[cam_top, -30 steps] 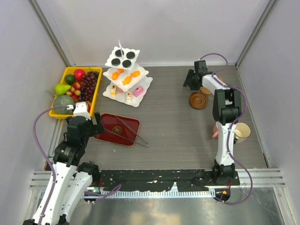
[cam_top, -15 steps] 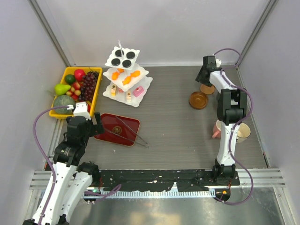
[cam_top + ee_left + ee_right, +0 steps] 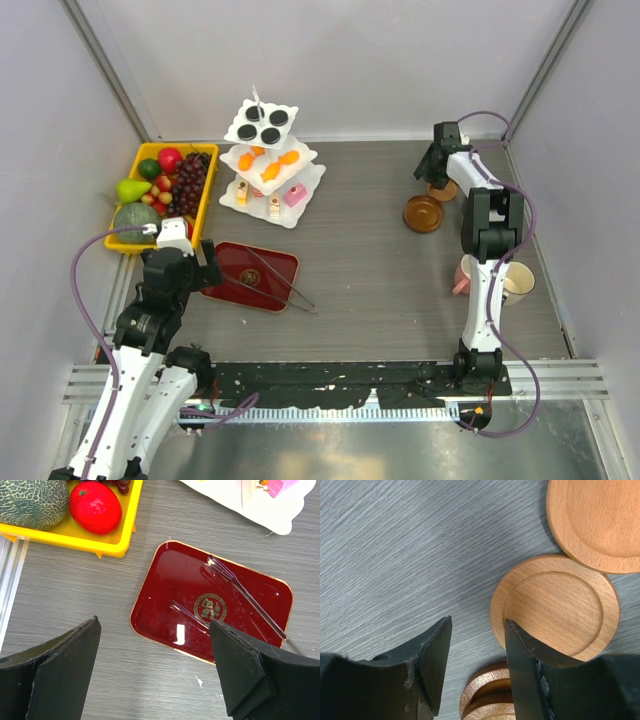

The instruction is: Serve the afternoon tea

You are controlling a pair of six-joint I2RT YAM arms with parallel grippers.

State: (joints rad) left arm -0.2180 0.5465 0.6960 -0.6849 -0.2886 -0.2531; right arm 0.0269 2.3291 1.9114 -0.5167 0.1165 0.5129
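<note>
While the right end effector (image 3: 476, 665) hangs over the coasters in the upper right of the overhead frame, its two fingers stand partly apart with nothing clamped between them. In the right wrist view, the gap shows bare table (image 3: 395, 555) and the left rim of a pale coaster (image 3: 555, 605). A second pale coaster (image 3: 595, 520) sits in the upper right corner; you cannot tell whether it overlaps the first or only touches it. A stack of darker coasters (image 3: 485, 695) shows at the bottom edge, just below the fingers.

The step in hand looks like picking up one coaster to set out for a mug. The coasters lie flat and thin, so take one by its rim. The present gap looks narrower than the pale coaster, so widen it or grip across the edge. Come down square, and separate one disc without dragging its neighbour.

Room is tight here. The back wall (image 3: 350, 70) and right wall (image 3: 590, 150) meet just beyond the arm. The pink mug (image 3: 462, 278) and beige mug (image 3: 517, 283) stand beside the forearm at lower right, so lift before swinging. The open table is in the centre, between the mugs and the three-tier stand (image 3: 270, 160) at upper left.

The left end effector (image 3: 155, 665) is spread wide and empty above the red tray (image 3: 165, 595) holding the tongs (image 3: 250, 600), near the yellow fruit tray (image 3: 65, 535).
</note>
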